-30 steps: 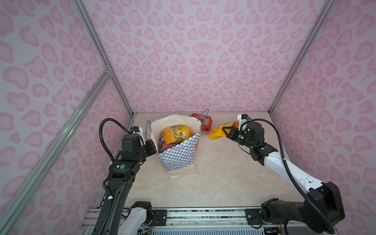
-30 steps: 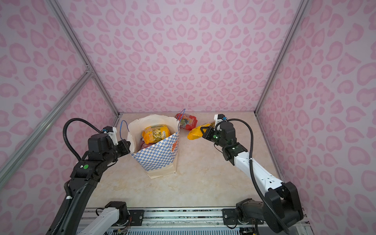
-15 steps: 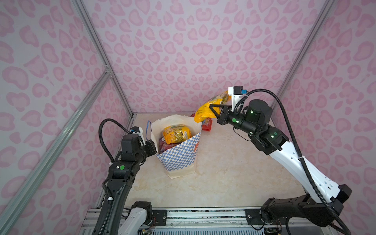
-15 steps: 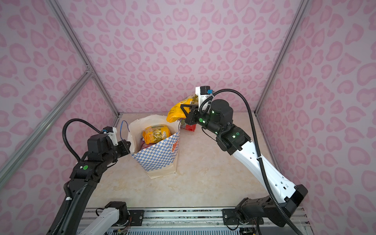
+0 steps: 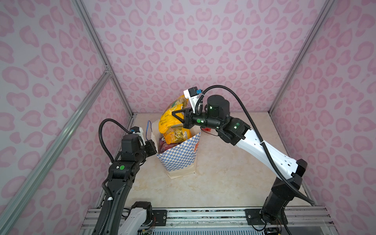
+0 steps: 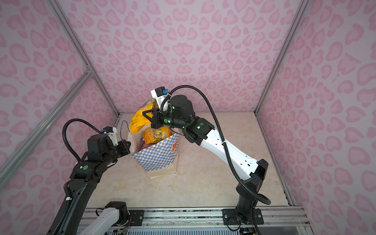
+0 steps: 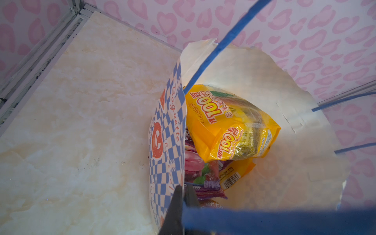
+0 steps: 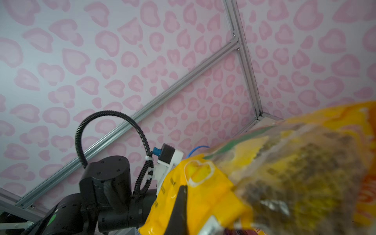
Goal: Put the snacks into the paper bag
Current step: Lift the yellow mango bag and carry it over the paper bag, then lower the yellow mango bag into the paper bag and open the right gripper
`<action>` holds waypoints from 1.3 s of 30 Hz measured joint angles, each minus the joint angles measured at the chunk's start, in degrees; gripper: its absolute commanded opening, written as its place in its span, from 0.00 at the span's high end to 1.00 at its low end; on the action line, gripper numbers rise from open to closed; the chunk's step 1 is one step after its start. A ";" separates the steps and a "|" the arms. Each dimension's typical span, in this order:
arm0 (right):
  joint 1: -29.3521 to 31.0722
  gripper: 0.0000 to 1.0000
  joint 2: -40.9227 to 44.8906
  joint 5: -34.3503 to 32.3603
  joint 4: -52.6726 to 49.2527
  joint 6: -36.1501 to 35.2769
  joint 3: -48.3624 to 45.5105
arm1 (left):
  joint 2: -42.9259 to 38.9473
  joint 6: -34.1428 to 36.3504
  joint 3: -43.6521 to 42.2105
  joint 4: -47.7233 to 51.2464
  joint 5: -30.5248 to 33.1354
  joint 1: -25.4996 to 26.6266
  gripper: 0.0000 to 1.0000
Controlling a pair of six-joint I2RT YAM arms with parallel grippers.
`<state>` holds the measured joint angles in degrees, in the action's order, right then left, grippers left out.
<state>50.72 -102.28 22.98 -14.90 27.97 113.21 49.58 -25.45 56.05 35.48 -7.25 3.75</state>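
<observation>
Yellow packet (image 5: 165, 122) clamped in right jaws over paper bag (image 5: 179, 158) mouth, bag's left rim pinched in left jaws, open desk (image 5: 223, 179) right of bag.

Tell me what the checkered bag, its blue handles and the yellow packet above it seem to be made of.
Checkered bag: paper, matte and printed; its rim is creased and torn.
Handles: blue cord or flat tape, matte; the pictures do not settle which.
Yellow packet: thin plastic film, glossy and crinkled, partly see-through so its contents show.
</observation>
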 measured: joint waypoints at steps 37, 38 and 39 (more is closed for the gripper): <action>-3.17 0.68 -18.05 -3.67 -16.06 0.83 6.25 | -0.33 0.00 -0.04 -0.02 -0.07 -0.04 0.91; -3.02 0.65 -17.38 -5.16 -17.07 0.00 6.29 | -0.33 0.00 -0.04 -0.02 -0.09 -0.04 0.91; -2.78 0.62 -16.92 -6.29 -17.97 -0.63 6.56 | -0.33 0.00 -0.04 -0.02 -0.09 -0.04 0.91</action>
<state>47.94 -119.20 16.69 -32.86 27.33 119.77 49.25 -25.45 56.01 35.46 -7.33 3.70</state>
